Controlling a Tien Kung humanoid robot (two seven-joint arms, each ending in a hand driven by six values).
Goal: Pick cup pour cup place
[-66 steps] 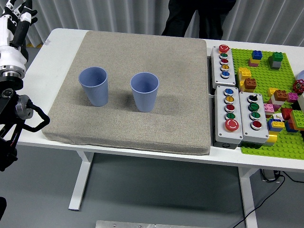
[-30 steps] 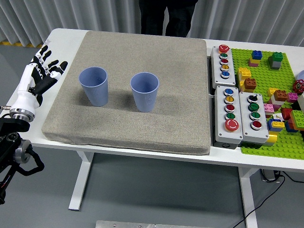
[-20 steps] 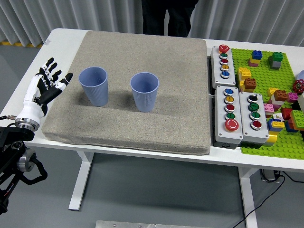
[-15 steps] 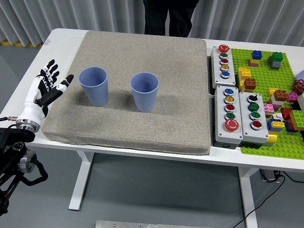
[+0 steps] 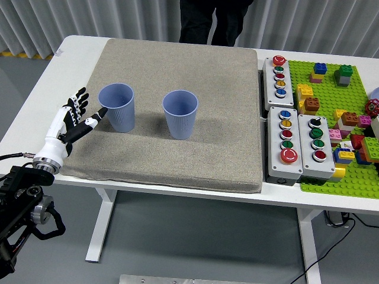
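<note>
Where fingers [image 5: 80, 109] splay, cup [image 5: 116, 107] just right

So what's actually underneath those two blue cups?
Both the left cup and the right cup stand upright on a grey mat, which lies on the white table. The spots beneath their bases are hidden.

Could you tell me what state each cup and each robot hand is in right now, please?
Left cup: upright on the grey mat, open end up, not grasped.
Right cup: upright on the mat, open end up, untouched.
Left hand: fingers spread, holding nothing, thumb tip right at the left cup's side.
Right hand: not in view.
</note>
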